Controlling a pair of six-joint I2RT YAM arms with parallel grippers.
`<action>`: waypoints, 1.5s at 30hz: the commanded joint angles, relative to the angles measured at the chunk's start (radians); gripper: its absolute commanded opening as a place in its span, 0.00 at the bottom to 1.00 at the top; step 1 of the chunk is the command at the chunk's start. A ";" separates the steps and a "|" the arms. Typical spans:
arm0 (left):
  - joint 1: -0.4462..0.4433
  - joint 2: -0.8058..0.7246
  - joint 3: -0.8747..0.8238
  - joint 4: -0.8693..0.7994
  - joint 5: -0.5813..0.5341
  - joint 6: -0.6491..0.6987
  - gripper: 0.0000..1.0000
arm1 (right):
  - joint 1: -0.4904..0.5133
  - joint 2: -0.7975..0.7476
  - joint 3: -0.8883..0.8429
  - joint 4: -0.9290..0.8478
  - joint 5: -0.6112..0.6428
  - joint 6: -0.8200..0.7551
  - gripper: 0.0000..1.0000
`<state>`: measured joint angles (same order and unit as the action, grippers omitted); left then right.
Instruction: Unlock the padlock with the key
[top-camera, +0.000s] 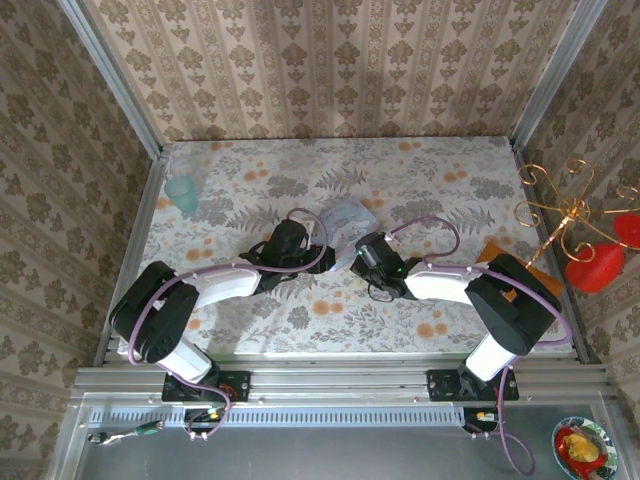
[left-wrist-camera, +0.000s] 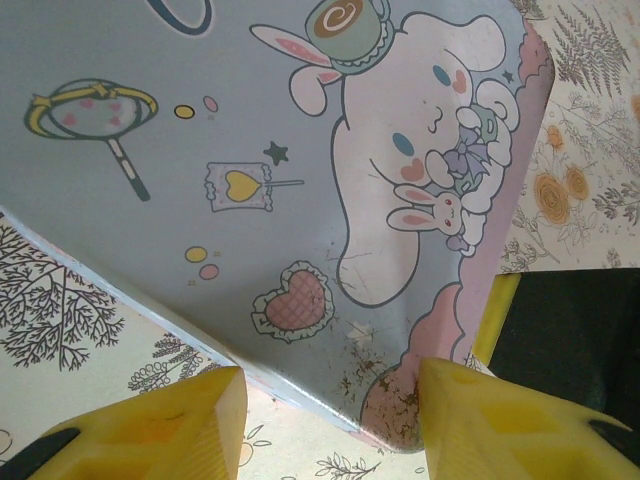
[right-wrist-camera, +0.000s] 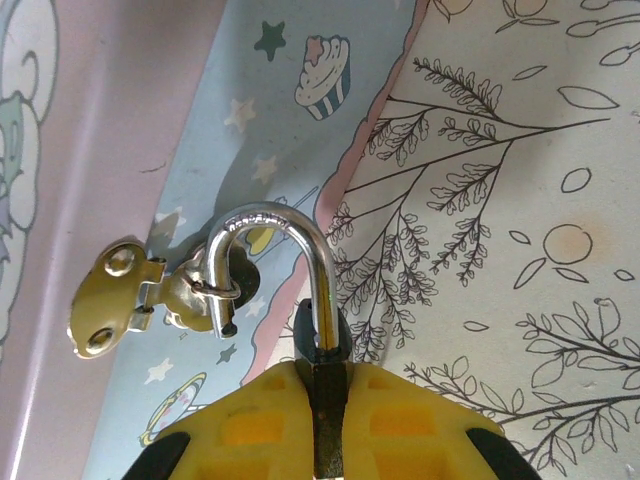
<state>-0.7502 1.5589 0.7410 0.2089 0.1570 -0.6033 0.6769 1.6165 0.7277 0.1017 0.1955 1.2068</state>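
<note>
**A:** Silvery shackle, blackish body. Where does the padlock (right-wrist-camera: 320, 300) sit?

**B:** At the near edge of the pale blue tin (top-camera: 350, 213), in the middle of the desk (top-camera: 420, 180). Its loop passes through the small ring of a brass clasp (right-wrist-camera: 110, 300) on the tin. The shackle's short leg ends free beside that ring.

**A:** And the right claw (right-wrist-camera: 325, 385)?

**B:** Clamped on the padlock's body, a yellow finger on either side, so most of the body is covered.

**A:** The left claw (left-wrist-camera: 330, 400)?

**B:** Its fingers are apart, straddling the tin's near left corner. One finger looks to touch the corner, the other stands off.

**A:** Anything else around?

**B:** A teal cup (top-camera: 183, 193) far left, well apart from the tin. A gold wire stand (top-camera: 570, 210) with red ornaments (top-camera: 595, 268) is off the desk's right edge.
</note>
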 joint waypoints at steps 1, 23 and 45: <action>-0.011 0.045 -0.011 -0.148 -0.004 0.001 0.48 | -0.020 -0.004 0.051 -0.053 0.012 -0.006 0.00; -0.028 0.030 0.017 -0.188 -0.019 0.009 0.49 | -0.086 -0.167 -0.088 -0.117 0.066 -0.058 0.00; -0.099 -0.026 0.168 -0.306 -0.158 0.100 0.60 | -0.227 -0.044 0.007 -0.214 -0.249 -0.423 0.00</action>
<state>-0.8249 1.5433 0.8314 -0.0322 0.0795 -0.5690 0.4496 1.5608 0.7227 -0.0544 0.0013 0.8814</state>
